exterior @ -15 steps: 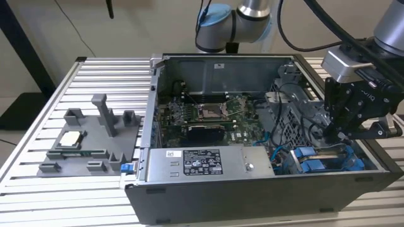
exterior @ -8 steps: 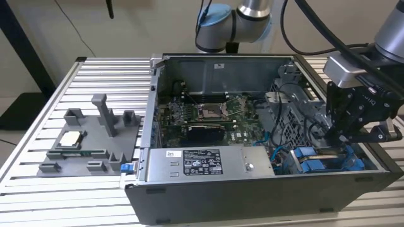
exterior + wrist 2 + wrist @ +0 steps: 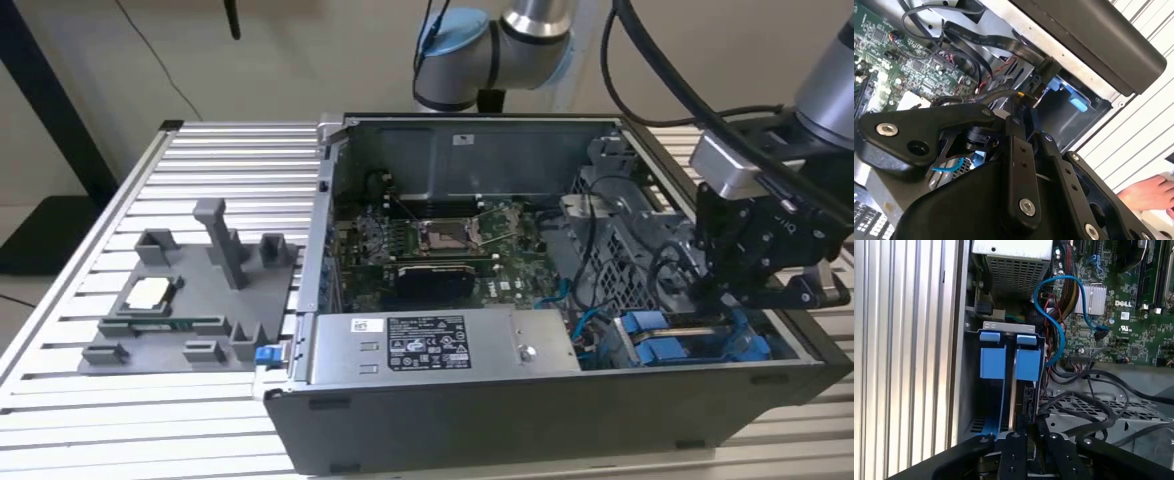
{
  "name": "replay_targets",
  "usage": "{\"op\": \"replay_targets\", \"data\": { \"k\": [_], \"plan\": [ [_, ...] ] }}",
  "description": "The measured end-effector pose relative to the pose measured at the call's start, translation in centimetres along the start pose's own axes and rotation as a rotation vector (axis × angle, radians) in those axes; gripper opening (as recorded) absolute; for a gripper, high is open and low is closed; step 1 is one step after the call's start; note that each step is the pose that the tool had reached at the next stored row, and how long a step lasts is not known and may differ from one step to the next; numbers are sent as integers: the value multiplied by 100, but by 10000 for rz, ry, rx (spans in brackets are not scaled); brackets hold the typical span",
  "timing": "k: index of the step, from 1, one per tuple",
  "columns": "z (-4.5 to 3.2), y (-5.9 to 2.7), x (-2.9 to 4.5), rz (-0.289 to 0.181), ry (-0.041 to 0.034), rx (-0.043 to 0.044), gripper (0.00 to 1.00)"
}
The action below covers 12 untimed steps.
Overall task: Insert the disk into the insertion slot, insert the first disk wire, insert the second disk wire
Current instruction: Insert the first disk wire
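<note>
Disk (image 3: 1027, 365) first: it's standing on edge in its blue carrier, down inside the insertion slot (image 3: 1004, 328), the grey bay in the corner of the open case (image 3: 534, 420), with a second blue carrier (image 3: 992, 362) just beside it. My tool (image 3: 1026, 429) sits right at the disk's near edge, in line with the rails, and from the wrist views I cannot tell whether it is clamped on the disk, on something else, or only set there. In the exterior view the tool (image 3: 731, 300) is dipped into the case at that view's right, over the blue frames. I read this as a wire step, a cable's plug being brought to the disk, with the disk already in the slot, since the carrier looks deep in the bay. As for the wires, a blue cable (image 3: 1054, 305) loops from a black plug (image 3: 1100, 333) over the motherboard (image 3: 1134, 315) down toward the bay. Its bay end is hidden, so I can't say anything is plugged at the disk. A bunch of black cables (image 3: 1094, 395) lies across the metal cage near the slot. The move in hand, I'd say, calls for lining the cable's plug up with the disk's connector and pushing it in, with no snagging on those cables. Further out, the power-supply box (image 3: 427, 342) sits beside the bay, a grey fixture tray (image 3: 187, 300) lies on the worktop (image 3: 227, 160), and a person's hand (image 3: 1149, 192) rests on the worktop by the case
</note>
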<state>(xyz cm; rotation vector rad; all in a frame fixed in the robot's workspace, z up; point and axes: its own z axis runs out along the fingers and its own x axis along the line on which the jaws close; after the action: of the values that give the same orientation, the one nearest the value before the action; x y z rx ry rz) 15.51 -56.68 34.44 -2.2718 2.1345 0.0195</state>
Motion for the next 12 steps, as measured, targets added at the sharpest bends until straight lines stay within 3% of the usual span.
{"op": "replay_targets", "data": {
  "k": [12],
  "plan": [
    [40, -7, -31, 780, 5, 17, 19]
  ]
}}
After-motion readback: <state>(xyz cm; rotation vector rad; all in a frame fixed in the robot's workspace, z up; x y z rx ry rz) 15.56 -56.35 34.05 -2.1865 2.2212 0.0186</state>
